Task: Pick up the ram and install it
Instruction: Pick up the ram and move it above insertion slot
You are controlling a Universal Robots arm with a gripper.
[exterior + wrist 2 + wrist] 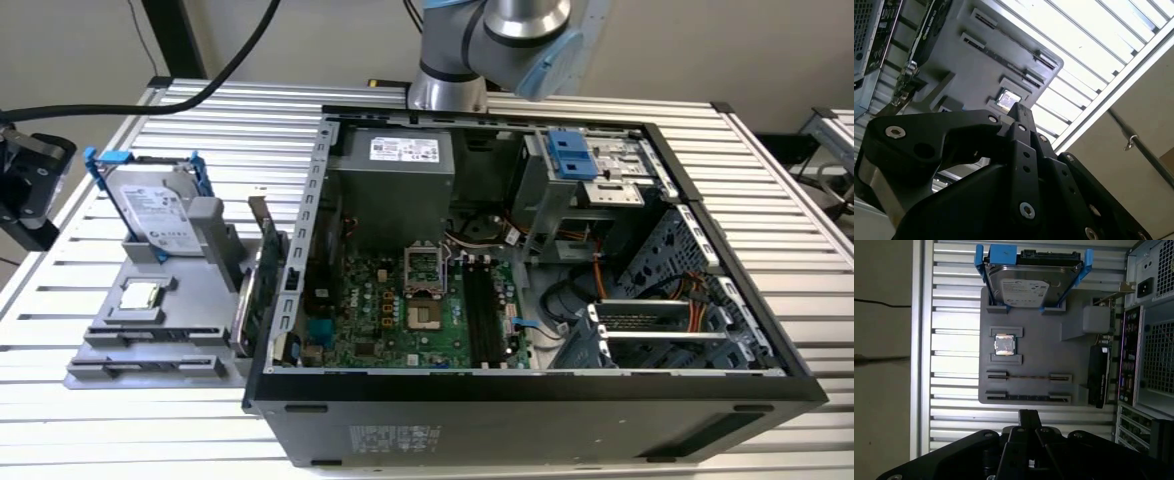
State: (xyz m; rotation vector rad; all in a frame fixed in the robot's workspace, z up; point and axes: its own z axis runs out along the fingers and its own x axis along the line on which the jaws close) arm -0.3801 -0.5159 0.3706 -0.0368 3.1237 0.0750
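Here the gripper (1028,416) hung with its fingers pressed together on nothing. In the second wrist view the fingertips (1019,114) met in one black point. In the first wrist view its tip showed just short of the near edge of the grey holder (1044,357).

The ram (1028,397) sat on edge in the holder's nearest slot, a dark stick between two end blocks, untouched and apart from the gripper. The slot just beyond it carried a thinner brownish line, and whether that was a second stick I could not tell.

Further along the holder a square processor chip (1004,345) lay in its seat. At the far end the silver hard drive (1029,287) leaned in its blue frame. Along the holder's right side an expansion card (1099,377) stood on edge, hard by the case.

Over in the exterior view, the open computer case (534,395) lay on its side on the slatted table (120,430), right of the holder. Inside, the green motherboard (387,325) faced up. Its long black memory slots (483,318) ran near to far beside the processor socket (424,268). The grey power supply (394,165) sat in the case's far left corner, and the arm (501,35) rose behind the far wall. The ram was well apart from those slots, with the case wall between.
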